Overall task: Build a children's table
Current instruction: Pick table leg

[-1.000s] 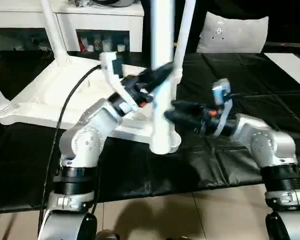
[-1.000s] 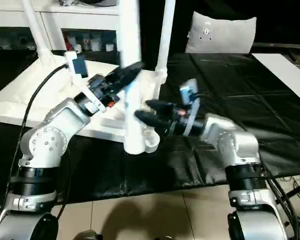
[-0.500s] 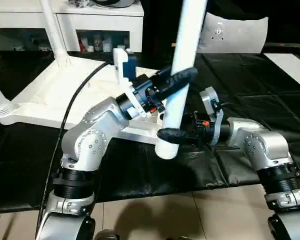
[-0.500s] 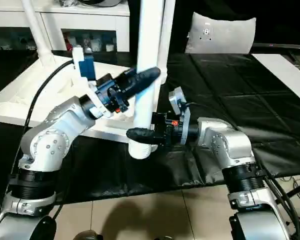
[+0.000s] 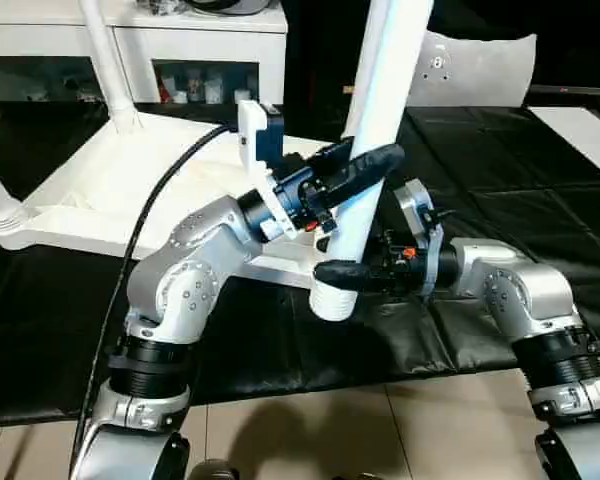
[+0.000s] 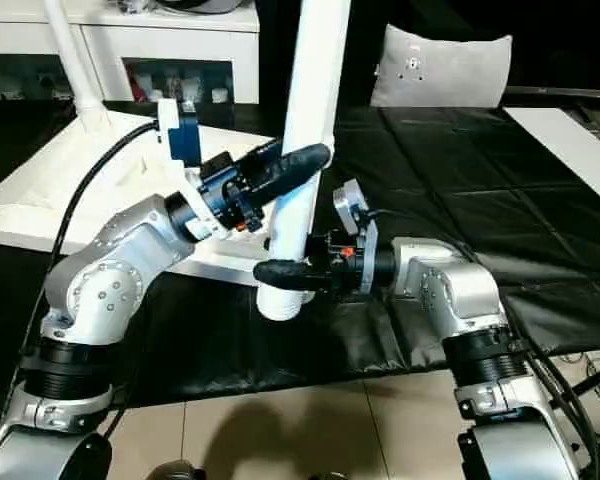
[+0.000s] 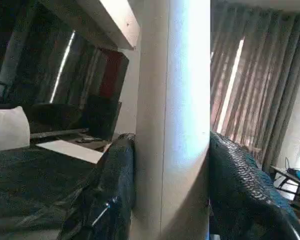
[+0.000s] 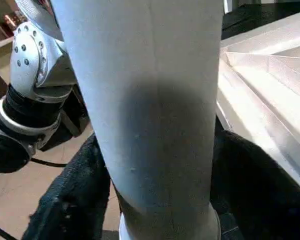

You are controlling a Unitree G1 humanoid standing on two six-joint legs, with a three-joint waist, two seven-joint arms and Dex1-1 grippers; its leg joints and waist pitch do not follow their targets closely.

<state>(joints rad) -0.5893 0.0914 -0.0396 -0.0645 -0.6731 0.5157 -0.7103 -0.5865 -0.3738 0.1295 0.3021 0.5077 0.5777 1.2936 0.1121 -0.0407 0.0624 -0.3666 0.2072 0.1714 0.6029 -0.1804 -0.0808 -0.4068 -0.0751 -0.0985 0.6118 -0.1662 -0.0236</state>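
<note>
The leg [image 5: 368, 150] I hold stands nearly upright and leans slightly, its thick round end [image 5: 330, 300] lowest, at the near edge of the tabletop [image 5: 110, 190], just above the black mat [image 5: 500, 170]. Its upper part runs out past the frame's top.

My left gripper [image 5: 365, 168] is clamped on the leg about halfway up its visible length. In the left wrist view one black finger [image 7: 115, 185] presses each side of the white shaft [image 7: 175, 125].

My right gripper [image 5: 342, 272] pinches the same leg lower down, just above the thick end. In the right wrist view both fingers [image 8: 70, 200] touch the shaft's sides. So the leg sits between both my grippers, left above, right below, the two close together.

The tabletop lies upside down on the mat, ribbed underside up, to my left and behind the leg. Two other legs [image 5: 105, 60] stand in its far sockets. One corner socket [image 5: 2, 215] shows at the left edge.

Beyond it stands a white cabinet [image 5: 180, 50]. A light grey panel stands at the far right. Beige floor [image 5: 380, 430] lies nearest me.
</note>
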